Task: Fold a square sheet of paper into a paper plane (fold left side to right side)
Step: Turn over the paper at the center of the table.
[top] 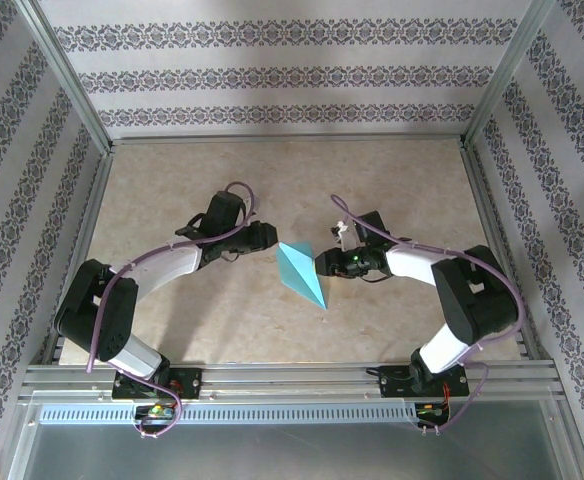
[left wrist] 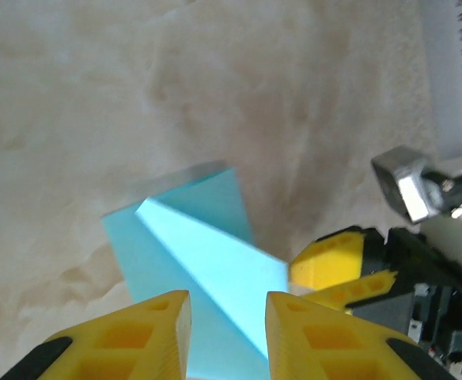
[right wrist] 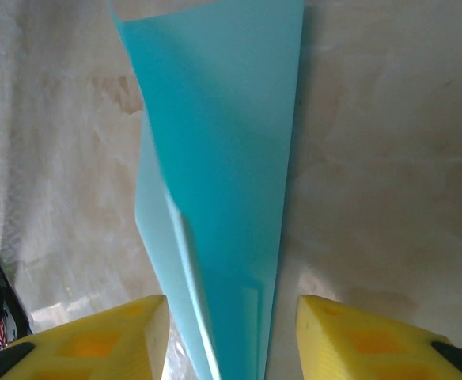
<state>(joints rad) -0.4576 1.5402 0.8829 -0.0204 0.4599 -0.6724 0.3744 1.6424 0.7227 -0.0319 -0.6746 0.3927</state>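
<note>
The paper plane [top: 302, 272] lies folded and pointy near the middle of the table [top: 212, 330]. My left tool [left wrist: 227, 317] and right tool [right wrist: 231, 317] are both open, holding nothing. I think little is left

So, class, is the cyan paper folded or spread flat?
Folded: the paper plane tapers to a point, with overlapping layers and lengthwise creases.

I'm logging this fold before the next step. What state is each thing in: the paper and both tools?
paper plane: folded into a slim pointed dart, lying on the table, gripped by neither tool.
left tool: open, fingers apart, with the paper seen through the gap.
right tool: open, fingers wide apart, with the paper running between them unpinched.
</note>
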